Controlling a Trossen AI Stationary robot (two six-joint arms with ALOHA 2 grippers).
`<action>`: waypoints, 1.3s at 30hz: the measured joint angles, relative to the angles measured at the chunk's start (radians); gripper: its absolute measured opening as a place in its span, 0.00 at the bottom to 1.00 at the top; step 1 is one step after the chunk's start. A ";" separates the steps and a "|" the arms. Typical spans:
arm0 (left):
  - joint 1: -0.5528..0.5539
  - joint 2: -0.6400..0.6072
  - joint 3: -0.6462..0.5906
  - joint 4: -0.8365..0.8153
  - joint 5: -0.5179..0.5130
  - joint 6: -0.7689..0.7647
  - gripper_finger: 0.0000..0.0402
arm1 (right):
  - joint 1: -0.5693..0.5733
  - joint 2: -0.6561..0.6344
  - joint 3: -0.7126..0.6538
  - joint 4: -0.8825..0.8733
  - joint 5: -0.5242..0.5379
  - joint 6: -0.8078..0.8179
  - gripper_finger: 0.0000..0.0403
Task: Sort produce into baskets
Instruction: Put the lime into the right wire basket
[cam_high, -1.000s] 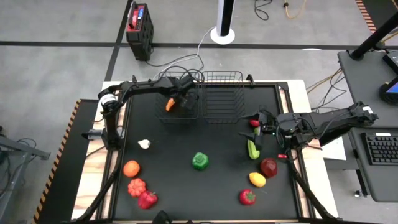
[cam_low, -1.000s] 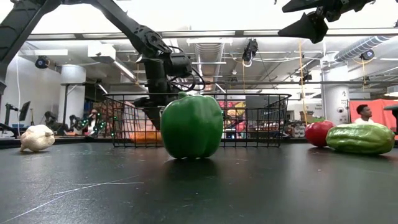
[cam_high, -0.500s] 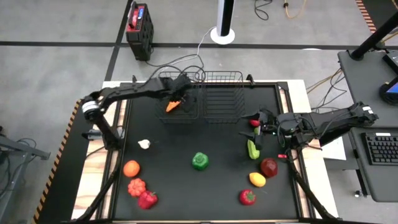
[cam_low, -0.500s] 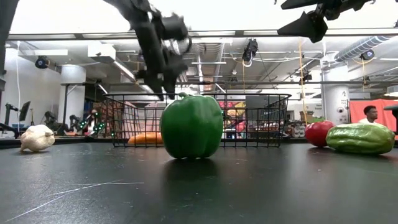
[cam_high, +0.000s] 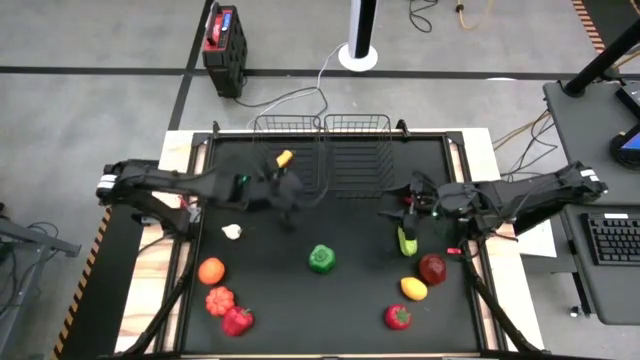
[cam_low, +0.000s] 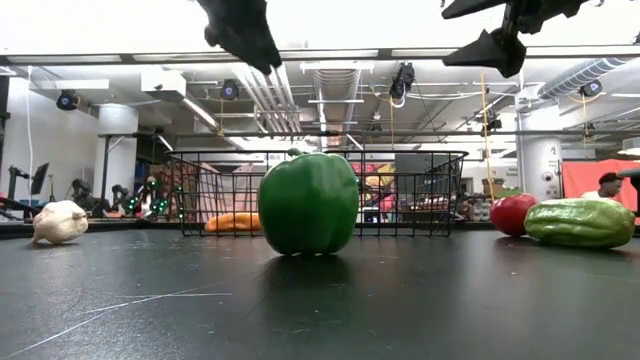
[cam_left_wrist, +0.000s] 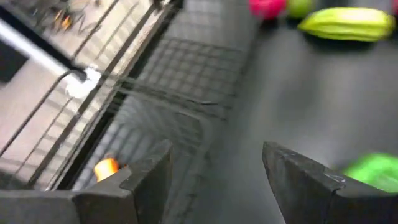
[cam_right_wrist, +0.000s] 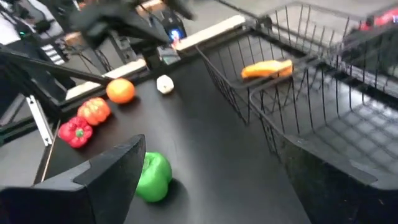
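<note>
Your left gripper (cam_high: 285, 195) has left the carrot (cam_high: 284, 158) in the left basket (cam_high: 262, 128) and pulled back, jaws open and empty, so pick next; right gripper (cam_high: 405, 208) waits open over the cucumber (cam_high: 406, 240).

2 baskets (cam_high: 289, 150) (cam_high: 359, 152) were counted, and 12 pieces of produce: 1 carrot (cam_high: 284, 157) inside, 11 on the table (cam_high: 350, 300).

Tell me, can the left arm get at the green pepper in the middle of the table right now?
Probably yes. The left gripper hangs with open, empty jaws just behind the green pepper, which stands alone on bare table. Nothing lies between them.
</note>
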 joint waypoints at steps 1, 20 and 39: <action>-0.032 -0.012 -0.017 0.005 -0.003 0.000 0.57 | 0.000 0.019 0.018 -0.022 0.000 0.021 0.89; -0.311 -0.236 -0.362 0.146 -0.120 -0.266 0.55 | 0.000 0.390 0.533 -0.896 -0.012 0.478 0.89; -0.314 -0.248 -0.379 0.162 -0.124 -0.378 0.53 | 0.000 0.403 0.579 -1.284 -0.151 0.679 0.89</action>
